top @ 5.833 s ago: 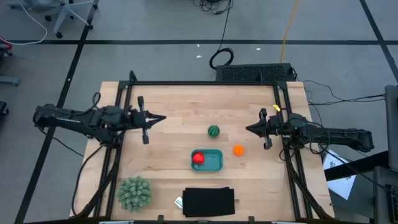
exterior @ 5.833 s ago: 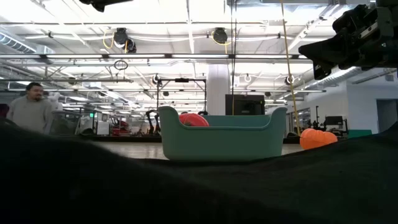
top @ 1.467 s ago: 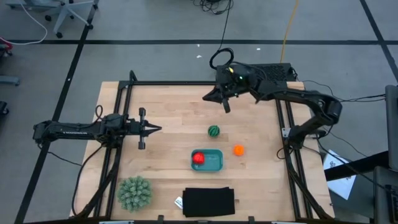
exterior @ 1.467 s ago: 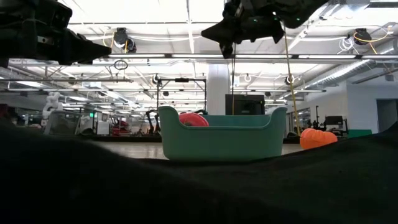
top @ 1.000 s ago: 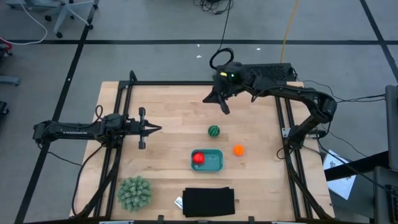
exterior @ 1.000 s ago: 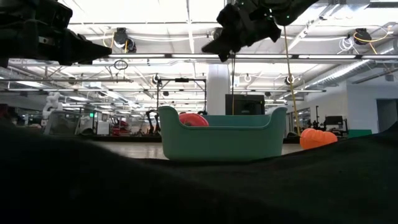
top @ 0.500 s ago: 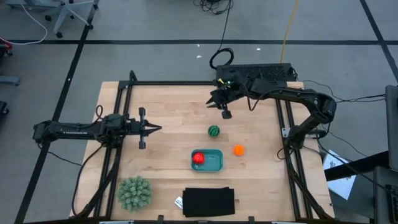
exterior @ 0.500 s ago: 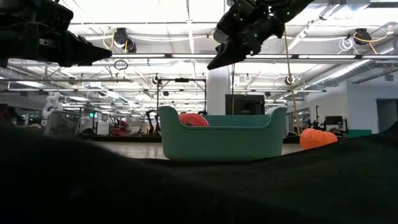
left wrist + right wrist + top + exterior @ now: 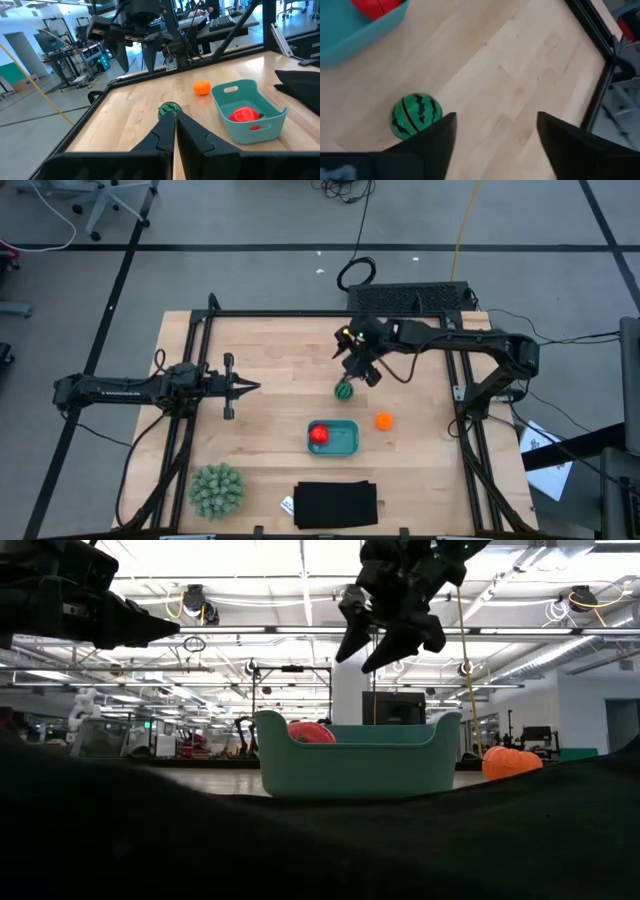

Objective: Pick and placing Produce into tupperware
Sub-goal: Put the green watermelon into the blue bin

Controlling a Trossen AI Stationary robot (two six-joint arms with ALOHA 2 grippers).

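Right end effector [image 9: 358, 370] lower now — fingers parted above green piece [image 9: 344, 391].

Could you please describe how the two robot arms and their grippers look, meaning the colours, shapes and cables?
Both arms are black and slender, built from jointed tube segments with thin black cables looping along them. The left gripper ends in two narrow, pointed black fingers. The right gripper has the same narrow, pointed black fingers and a small green light near its wrist.

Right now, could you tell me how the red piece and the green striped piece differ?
The red piece lies inside the teal tub; the green striped piece sits on the bare wood. The red is plain; the green has dark stripes. The open right hand hangs beside the green, away from the red. Both are small and round.
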